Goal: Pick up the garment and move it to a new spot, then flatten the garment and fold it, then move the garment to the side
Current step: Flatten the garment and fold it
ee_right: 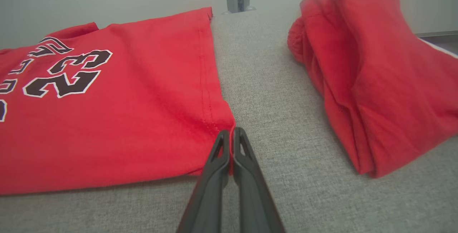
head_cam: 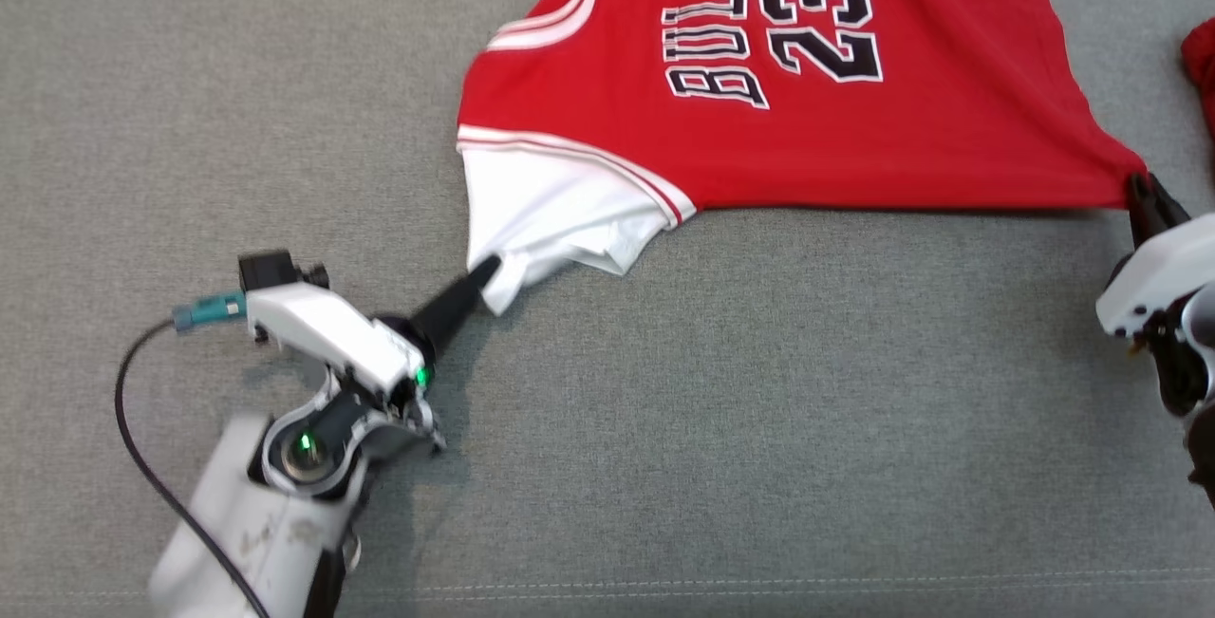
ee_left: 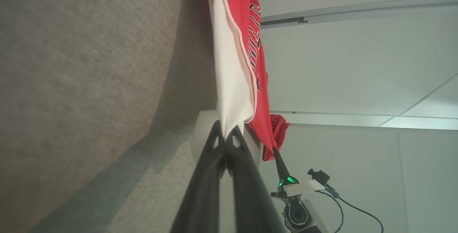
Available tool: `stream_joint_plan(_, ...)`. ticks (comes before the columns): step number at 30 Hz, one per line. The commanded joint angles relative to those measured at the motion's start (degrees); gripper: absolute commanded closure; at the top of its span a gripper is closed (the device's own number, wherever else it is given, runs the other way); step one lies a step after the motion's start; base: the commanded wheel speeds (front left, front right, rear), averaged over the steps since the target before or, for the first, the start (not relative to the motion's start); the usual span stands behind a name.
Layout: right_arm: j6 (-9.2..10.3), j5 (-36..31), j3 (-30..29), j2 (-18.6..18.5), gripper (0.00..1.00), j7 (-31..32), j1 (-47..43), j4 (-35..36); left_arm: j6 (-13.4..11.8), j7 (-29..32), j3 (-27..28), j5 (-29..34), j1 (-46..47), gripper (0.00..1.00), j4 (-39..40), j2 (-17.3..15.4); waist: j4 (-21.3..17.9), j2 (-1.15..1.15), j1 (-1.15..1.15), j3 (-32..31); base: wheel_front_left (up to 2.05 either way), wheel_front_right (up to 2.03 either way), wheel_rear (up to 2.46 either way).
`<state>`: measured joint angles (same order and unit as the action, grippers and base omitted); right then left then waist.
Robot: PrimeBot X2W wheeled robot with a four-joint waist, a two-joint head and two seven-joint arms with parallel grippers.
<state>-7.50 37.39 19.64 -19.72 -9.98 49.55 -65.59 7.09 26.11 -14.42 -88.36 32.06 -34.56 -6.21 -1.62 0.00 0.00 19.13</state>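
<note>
My left gripper (head_cam: 482,274) pinches the white sleeve edge of the red jersey (head_cam: 883,139), and my right gripper (head_cam: 1142,193) is pressed together on a hem corner. The jersey lies number-up on the grey fabric surface (head_cam: 759,409), drawn taut between them. It looks light, limp and slightly slick, so I judge corners and seams the surest holds. A mid-panel pinch would only bunch it.

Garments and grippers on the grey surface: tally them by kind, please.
Red and white jersey: 1
Bundled red garment: 1
Grippers, both shut on the jersey, left gripper and right gripper: 2
Total: 4
</note>
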Motion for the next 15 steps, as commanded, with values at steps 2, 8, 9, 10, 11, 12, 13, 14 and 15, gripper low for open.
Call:
stream_joint_plan(2,0.01,1.14,2.2,-1.75,1.0,-1.58,-4.05,2.29,0.38,-1.5,0.66,1.75,-4.92,1.0,5.72,-2.85,0.6,0.0,0.0,-1.58,0.0,0.0,0.0)
stream_joint_plan(8,0.01,3.48,6.0,-4.19,1.0,-3.1,-10.93,5.29,0.39,-6.59,-1.46,6.4,-16.22,1.0,17.54,-5.59,0.79,0.0,0.0,-4.36,0.0,0.0,0.0)
stream_joint_plan(9,0.01,3.76,6.58,-4.67,1.0,-3.21,-12.11,5.58,0.39,-7.29,-1.82,7.25,-17.76,1.0,18.63,-6.03,0.89,0.0,0.0,-4.77,0.0,0.0,0.0)
stream_joint_plan(10,0.01,3.99,7.15,-5.16,1.0,-3.32,-13.21,5.9,0.39,-8.02,-2.16,8.21,-19.14,1.0,19.61,-6.49,0.96,0.0,0.0,-5.07,0.0,0.0,0.0)
stream_joint_plan(11,0.01,4.47,7.6,-5.56,1.0,-3.38,-14.33,6.25,0.39,-8.62,-2.34,8.71,-20.44,1.0,20.35,-6.66,1.03,0.0,0.0,-5.43,0.0,0.0,0.0)
stream_joint_plan(12,0.01,5.18,7.84,-5.86,1.0,-3.42,-15.37,6.67,0.39,-8.93,-2.45,8.8,-21.66,1.0,21.05,-6.66,1.06,0.0,0.0,-5.69,0.0,0.0,0.0)
stream_joint_plan(13,0.01,6.82,8.3,-6.32,1.0,-3.16,-17.37,7.77,0.22,-9.02,-2.51,8.45,-23.8,1.0,22.41,-6.67,1.09,0.0,0.0,-6.17,0.0,0.0,0.0)
stream_joint_plan(14,0.01,7.5,8.55,-6.75,1.0,-3.08,-18.23,8.41,-0.12,-8.93,-2.48,8.14,-24.72,1.0,23.13,-6.67,1.1,0.0,0.0,-6.39,0.0,0.0,0.0)
stream_joint_plan(15,0.01,8.1,8.74,-7.26,1.0,-3.07,-19.03,9.0,-0.56,-8.65,-2.57,7.92,-25.57,1.0,23.85,-6.77,1.13,0.0,0.0,-6.6,0.0,0.0,0.0)
